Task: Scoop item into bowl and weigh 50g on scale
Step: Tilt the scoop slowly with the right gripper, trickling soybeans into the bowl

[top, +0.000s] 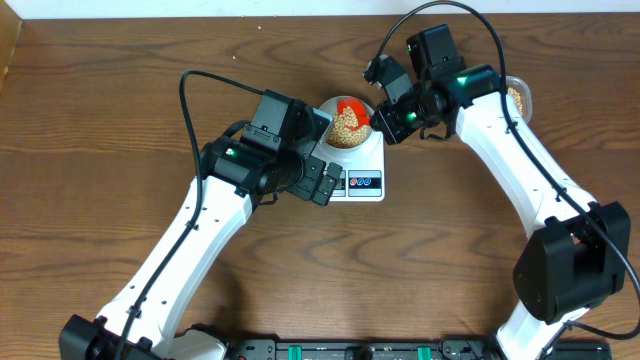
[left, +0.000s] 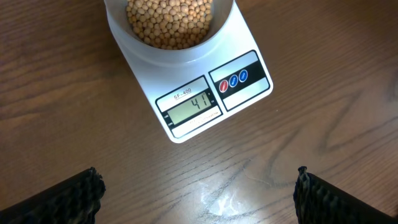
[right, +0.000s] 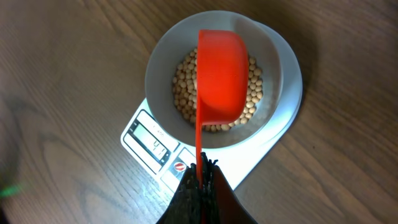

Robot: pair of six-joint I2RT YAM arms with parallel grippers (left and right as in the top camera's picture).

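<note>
The bowl (top: 346,122) stands on the white scale (top: 368,162), holding tan beans (left: 169,22). The scale's display (left: 189,107) reads 41 in the left wrist view. My right gripper (right: 200,175) is shut on the thin handle of an orange-red scoop (right: 222,78), held tipped over the bowl (right: 273,56) with its cup above the beans (right: 183,87). The scoop also shows in the overhead view (top: 352,108). My left gripper (left: 198,196) is open and empty, hovering at the scale's left edge.
A container with more beans (top: 517,98) sits at the back right, partly hidden behind the right arm. Wood table all round. The left arm's wrist (top: 280,150) lies close against the scale's left side.
</note>
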